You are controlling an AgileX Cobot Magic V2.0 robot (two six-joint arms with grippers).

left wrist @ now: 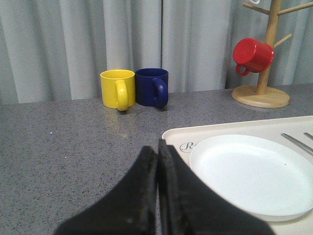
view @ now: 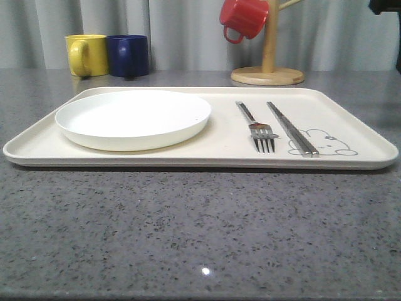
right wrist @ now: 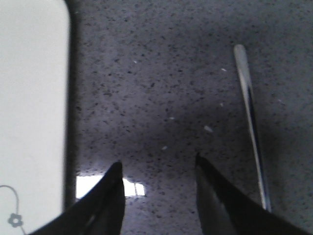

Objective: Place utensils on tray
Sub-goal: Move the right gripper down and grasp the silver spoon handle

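The cream tray (view: 200, 158) lies across the grey counter. On its left part sits the white plate (view: 133, 118); the fork (view: 258, 128) and the pair of chopsticks (view: 291, 128) lie side by side on its right part, next to the rabbit drawing. My left gripper (left wrist: 158, 147) is shut on nothing, hovering by the tray's corner (left wrist: 176, 134) near the plate (left wrist: 254, 174). My right gripper (right wrist: 157, 160) is open above bare counter, between the tray's edge (right wrist: 29, 98) and a slim silver spoon handle (right wrist: 250, 112) lying on the counter. The handle's lower end passes behind one finger.
A yellow mug (view: 86, 55) and a blue mug (view: 128, 55) stand behind the tray at the back left. A red mug (view: 244, 17) hangs on a wooden mug stand (view: 267, 75) at the back right. A grey curtain closes off the back.
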